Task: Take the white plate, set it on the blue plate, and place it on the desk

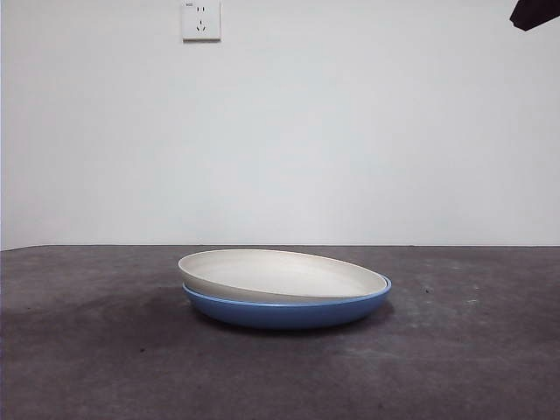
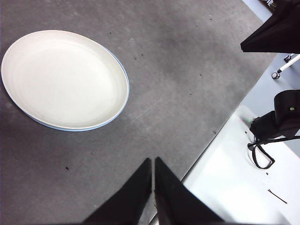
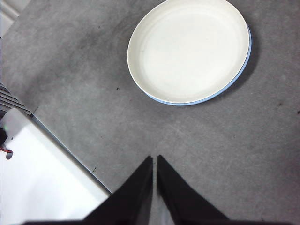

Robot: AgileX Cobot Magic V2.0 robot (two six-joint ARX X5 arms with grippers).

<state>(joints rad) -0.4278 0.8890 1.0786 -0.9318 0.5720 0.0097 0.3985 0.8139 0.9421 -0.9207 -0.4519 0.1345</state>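
Behind the dark grey counter point(image 1: 87, 350) a plain white wall rises, with a wall socket point(image 1: 200, 19) high up. In the front view the white plate point(image 1: 280, 274) sits nested in the blue plate point(image 1: 289, 311), both resting on the counter; the white one lies slightly tilted, one side of its rim riding higher above the blue rim than the other. A black tip of an arm point(image 1: 534, 12) shows in the upper corner, far above the plates, touching nothing.

From the left wrist view, the left gripper point(image 2: 153, 161) has its two jaws pressed together, holding nothing. It hangs over bare counter near the counter's edge, and the white plate point(image 2: 63, 77) lies well apart from it, further in over the counter, with only a thin blue crescent of the blue plate point(image 2: 123, 101) peeking out on the side nearest the gripper. Part of the other arm point(image 2: 274, 33) shows beyond the counter's edge.

From the right wrist view, the right gripper point(image 3: 154, 159) is likewise closed and empty, also well apart from the stack. The white plate point(image 3: 187, 49) fills the blue plate point(image 3: 234, 82), whose rim shows as a narrow arc.

Being round, the plates have no long axis to line up with. Neither arm looks clearly nearer; both would have to reach inward from the counter's edge and part their jaws before taking a rim. The stacking step appears done.
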